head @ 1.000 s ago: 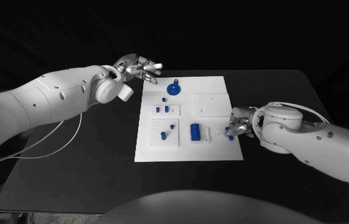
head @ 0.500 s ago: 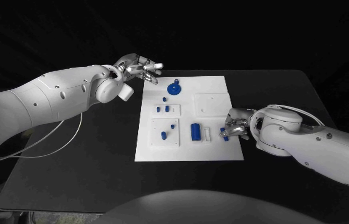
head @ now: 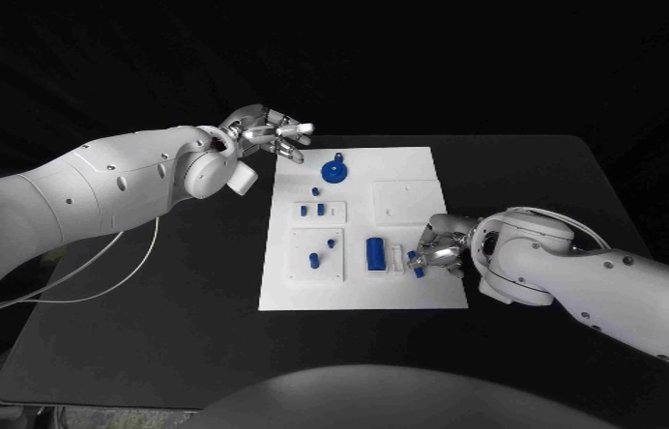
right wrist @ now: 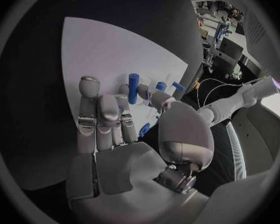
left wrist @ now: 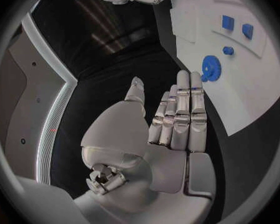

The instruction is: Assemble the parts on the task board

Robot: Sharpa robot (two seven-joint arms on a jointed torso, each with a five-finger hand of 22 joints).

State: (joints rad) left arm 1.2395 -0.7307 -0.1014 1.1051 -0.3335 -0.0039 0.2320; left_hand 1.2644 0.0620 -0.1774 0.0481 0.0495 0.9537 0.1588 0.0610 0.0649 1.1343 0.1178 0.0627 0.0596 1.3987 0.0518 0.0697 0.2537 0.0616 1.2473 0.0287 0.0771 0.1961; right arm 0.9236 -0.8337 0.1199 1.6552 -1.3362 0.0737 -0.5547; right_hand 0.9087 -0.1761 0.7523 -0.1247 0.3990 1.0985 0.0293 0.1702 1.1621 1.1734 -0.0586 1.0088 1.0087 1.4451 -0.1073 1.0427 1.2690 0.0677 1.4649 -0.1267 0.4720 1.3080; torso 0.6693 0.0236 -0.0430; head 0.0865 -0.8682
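Meanwhile, the left hand (head: 268,131) is hovering released off the task board's (head: 360,294) far left corner. Rightward, the right hand (head: 436,245) is pinching a small blue part (head: 417,269) just right of the blue cylinder (head: 374,252), lying near-to-far.

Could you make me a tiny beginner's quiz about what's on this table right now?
1. True or false: the left hand is holding a blue part.
2. Which hand has a small blue part between its fingers? A) left B) right C) neither
3. Fill in: the blue gear lies at the task board's ____ end, far from the robot.

Key: 1 false, its fingers are apart and hold nothing. 2 B. 3 far.
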